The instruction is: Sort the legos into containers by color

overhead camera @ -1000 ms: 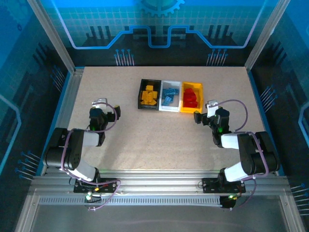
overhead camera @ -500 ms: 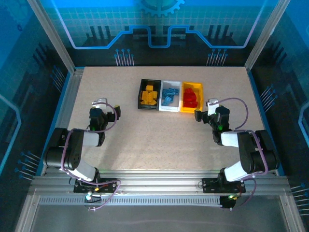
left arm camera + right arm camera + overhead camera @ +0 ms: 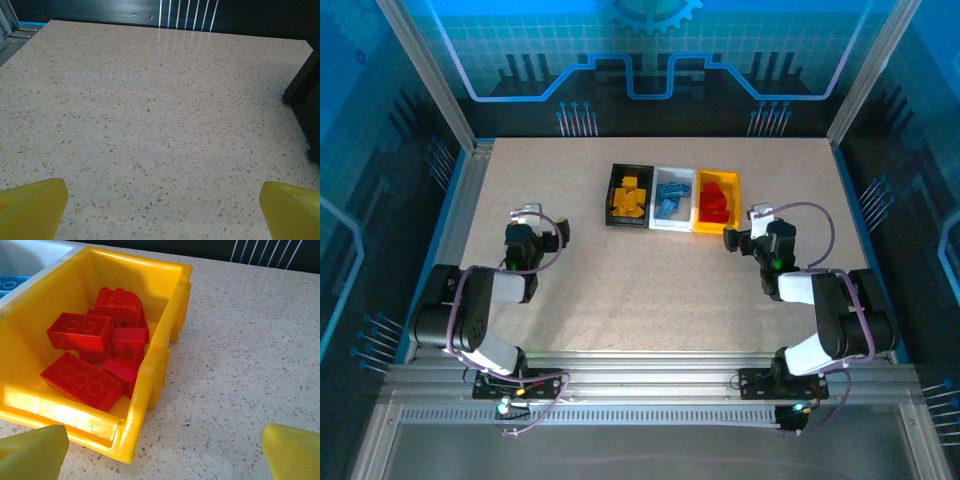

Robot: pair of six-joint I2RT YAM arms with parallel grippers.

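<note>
Bricks lay sorted in three small bins set side by side, walls touching, in a row toward the far middle of the table [image 3: 620,290]. Orange-yellow bricks [image 3: 629,198] filled the black bin [image 3: 610,200] on the left, light blue bricks [image 3: 671,198] sat in the white bin [image 3: 673,172] in the middle, and red bricks [image 3: 716,203] sat in the yellow bin [image 3: 733,205] on the right. The left gripper [image 3: 545,218] hung low over the table, well to the left of the row and nearer the arms' bases. Its yellow fingers [image 3: 30,207] were spread wide and held nothing. Speckled tabletop stretched ahead of them, with a corner of the black bin [image 3: 305,90] at the right edge of the left wrist view. The right gripper [image 3: 742,226] sat just beside the near right corner of the yellow bin, apart from it. Its fingers [image 3: 292,450] were also spread wide with nothing between them. In the right wrist view the yellow bin's near wall [image 3: 150,375] stood in front of the gripper [image 3: 160,452], between it and the red bricks [image 3: 82,332] piled loosely inside. Past that bin showed the rim of the white bin [image 3: 30,250] and one blue brick [image 3: 10,284]. A metal frame [image 3: 455,210] ran along the table's sides, with a blue-lit panel [image 3: 650,50] behind it.
</note>
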